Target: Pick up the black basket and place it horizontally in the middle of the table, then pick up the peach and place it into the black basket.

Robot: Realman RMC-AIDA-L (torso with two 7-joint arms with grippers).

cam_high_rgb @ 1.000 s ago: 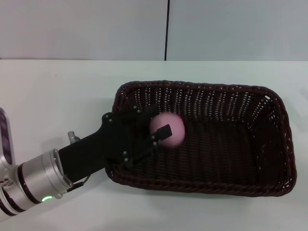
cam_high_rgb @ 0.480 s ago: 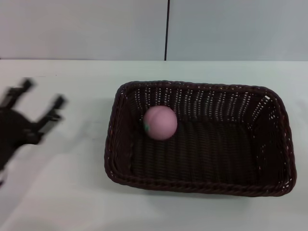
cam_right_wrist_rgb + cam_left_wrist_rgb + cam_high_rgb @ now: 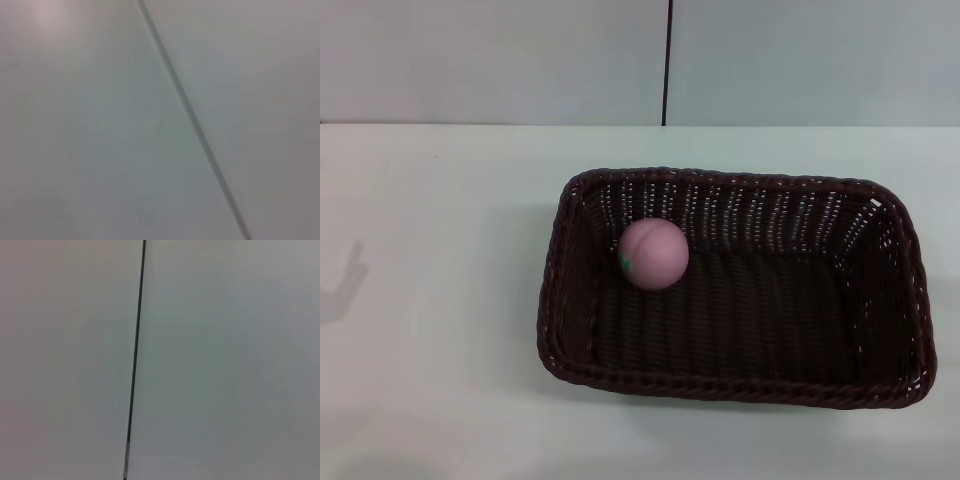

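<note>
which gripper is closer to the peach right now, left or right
Cannot tell: neither gripper shows in any view. The peach lies alone inside the black basket, toward its left end, and both wrist views show only a plain wall.

1. On the head view I find no part of the robot's body: no arm, casing, cable or marking to describe.
2. Neither wrist view shows me the left gripper or the right gripper.
</note>
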